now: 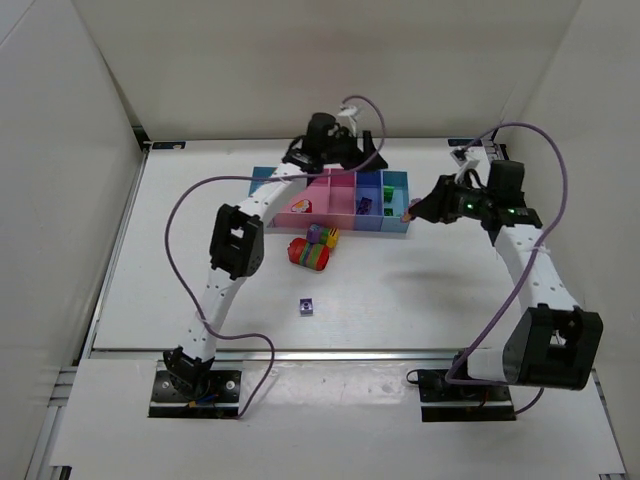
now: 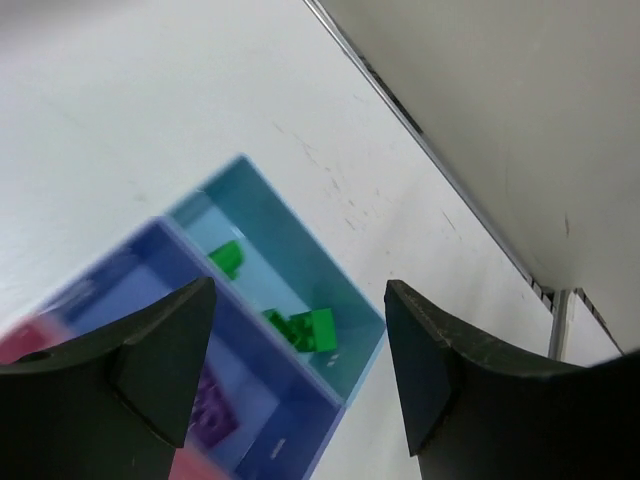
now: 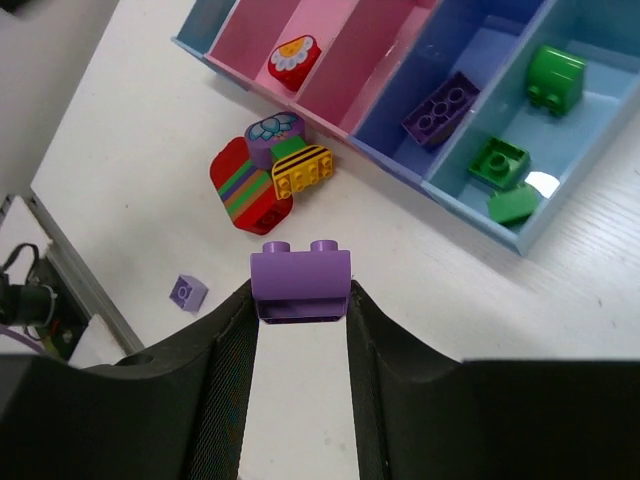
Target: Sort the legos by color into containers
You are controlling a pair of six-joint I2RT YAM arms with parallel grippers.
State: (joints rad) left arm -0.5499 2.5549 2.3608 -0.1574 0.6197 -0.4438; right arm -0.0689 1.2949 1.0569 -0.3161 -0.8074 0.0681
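My right gripper (image 3: 300,297) is clamped on a glossy purple two-stud brick (image 3: 300,275) with a hollow underside. Beyond it on the white table (image 3: 420,290) lie a small purple cube (image 3: 187,291) and a rounded multicoloured chunk (image 3: 245,190). Farther off, the bin row (image 3: 480,225), cut off at the top, holds green bricks (image 3: 555,78) in the end light-blue bin. My left gripper (image 2: 297,300) is moving fast with its fingers apart, and its view is blurred.
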